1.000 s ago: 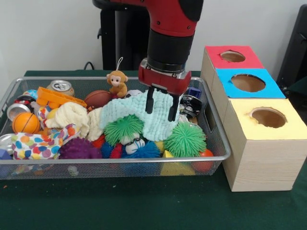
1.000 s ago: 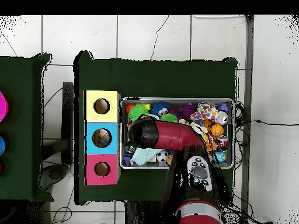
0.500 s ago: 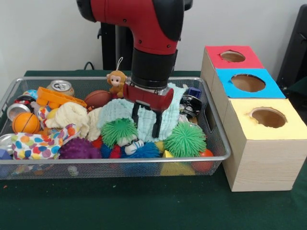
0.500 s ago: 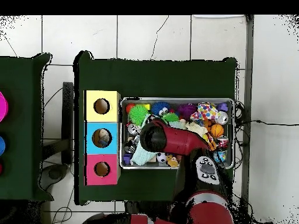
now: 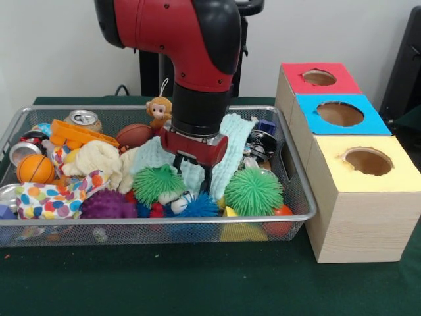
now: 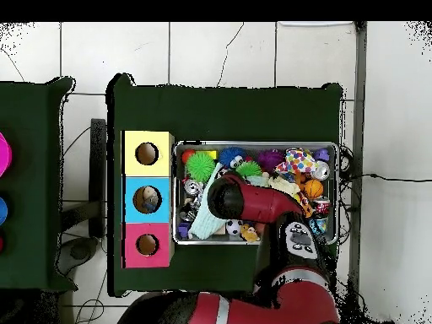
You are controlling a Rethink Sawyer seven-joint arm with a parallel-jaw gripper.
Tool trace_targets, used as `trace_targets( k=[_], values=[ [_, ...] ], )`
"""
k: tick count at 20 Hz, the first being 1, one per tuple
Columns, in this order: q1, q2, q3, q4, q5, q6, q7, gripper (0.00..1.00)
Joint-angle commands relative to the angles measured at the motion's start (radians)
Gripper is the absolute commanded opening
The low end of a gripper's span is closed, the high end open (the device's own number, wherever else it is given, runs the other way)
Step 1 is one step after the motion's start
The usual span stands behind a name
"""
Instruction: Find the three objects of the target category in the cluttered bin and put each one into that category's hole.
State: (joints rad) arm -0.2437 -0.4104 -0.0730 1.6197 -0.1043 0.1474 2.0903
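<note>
The silver wire-mesh bin point(image 5: 299, 191) holds a heap of toys, cloths and cans; it also shows in the overhead view point(image 6: 253, 144). My gripper point(image 5: 193, 175) is low in the bin's middle, fingers apart and pressed into a mint knitted cloth point(image 5: 235, 141), just above a blue spiky ball point(image 5: 197, 206). Nothing is held between the fingers. Green spiky balls point(image 5: 156, 182) lie on either side of the gripper point(image 5: 253, 191). In the overhead view the red arm point(image 6: 253, 201) hides the gripper.
Three wooden boxes with round holes stand right of the bin: red top point(image 5: 296, 82), blue top point(image 5: 309, 105), yellow top point(image 5: 335, 171). In the bin lie a monkey toy point(image 5: 160, 112), a soda can point(image 5: 83, 119), an orange ball point(image 5: 34, 168), a brown football point(image 5: 135, 135) and a spotted cloth point(image 5: 49, 197).
My gripper has moved left and downward, from above the mint cloth's right part into the cloth near the blue spiky ball. The toys have hardly shifted.
</note>
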Motion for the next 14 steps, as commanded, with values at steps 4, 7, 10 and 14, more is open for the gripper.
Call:
trace_targets(
  k=[4,7,10,14],
  values=[
    [0.028,0.027,-0.030,0.122,-0.066,-0.111,0.112,1.00],
    [0.027,0.051,-0.036,0.120,-0.074,-0.158,0.106,1.00],
    [0.010,0.079,-0.041,0.087,-0.090,-0.183,0.080,1.00],
    [0.000,0.089,-0.047,0.073,-0.087,-0.182,0.082,1.00]
  ],
)
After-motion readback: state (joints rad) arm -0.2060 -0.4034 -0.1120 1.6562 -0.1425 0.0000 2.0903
